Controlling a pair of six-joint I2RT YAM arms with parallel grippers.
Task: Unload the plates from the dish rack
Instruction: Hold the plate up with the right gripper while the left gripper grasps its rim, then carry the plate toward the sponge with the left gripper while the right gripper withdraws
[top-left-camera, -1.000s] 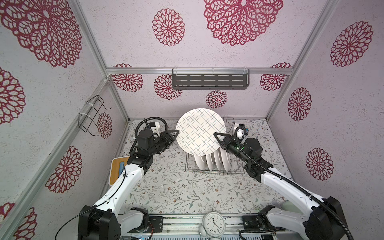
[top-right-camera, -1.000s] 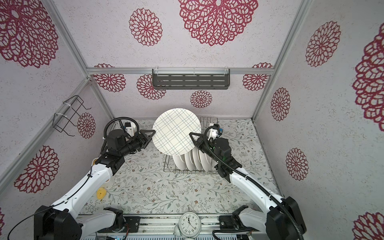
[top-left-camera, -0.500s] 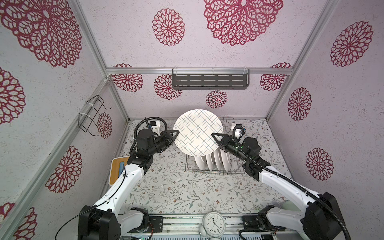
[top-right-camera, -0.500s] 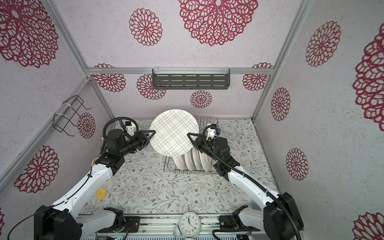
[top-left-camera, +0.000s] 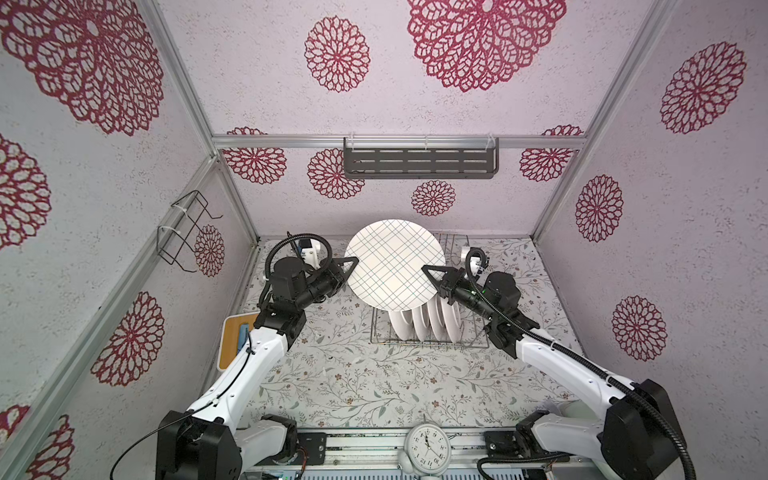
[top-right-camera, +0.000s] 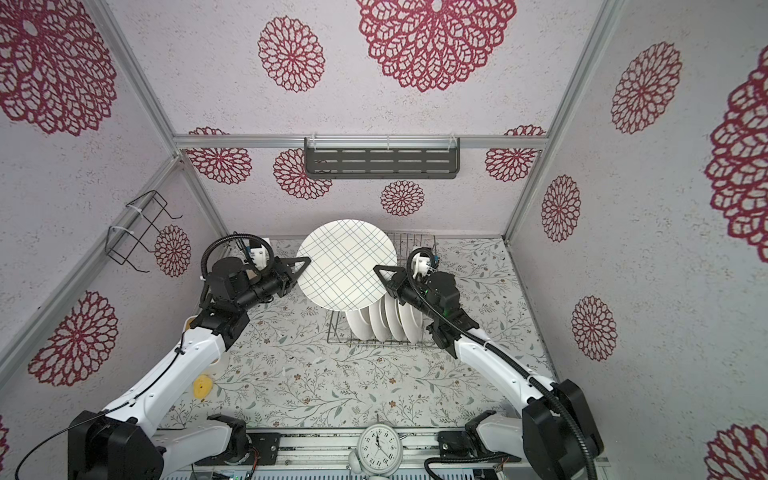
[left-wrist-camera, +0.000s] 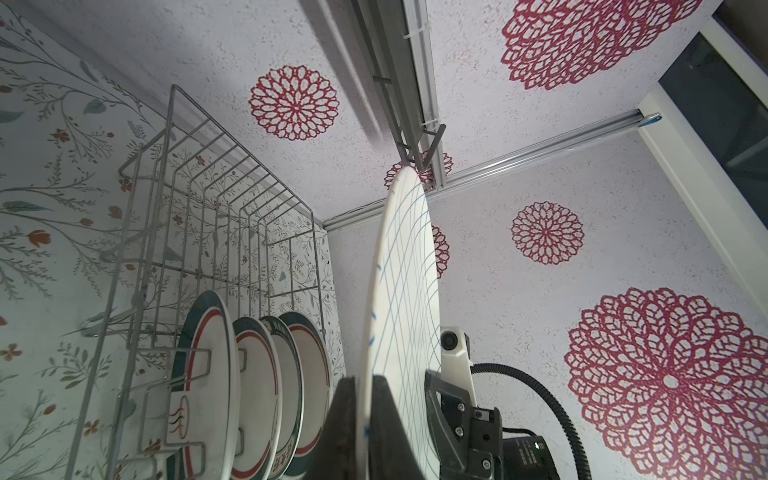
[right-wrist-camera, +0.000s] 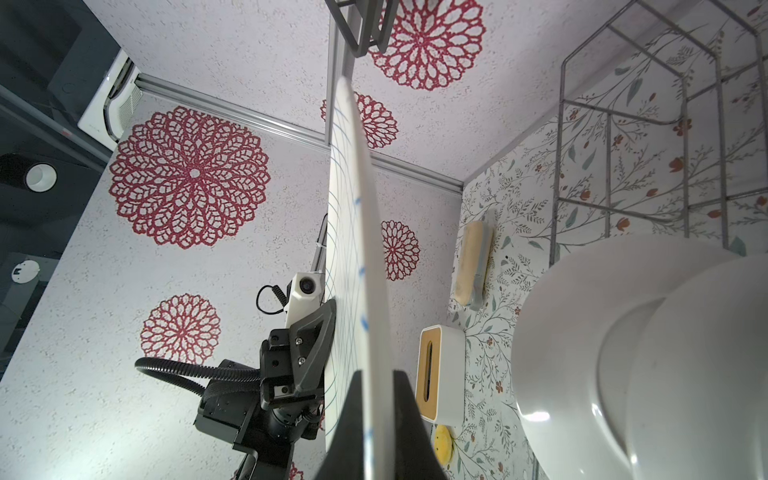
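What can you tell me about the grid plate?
The grid plate is round, cream and glossy like ceramic, crossed by thin dark and bluish lines that run over its rim; its back looks plain white. It is the largest plate, whole and clean. It stands on edge in the air, lined face toward the top cameras, apparently lifted clear of the rack. The left gripper and right gripper are each shut on opposite edges of its rim; nothing else visibly touches it.
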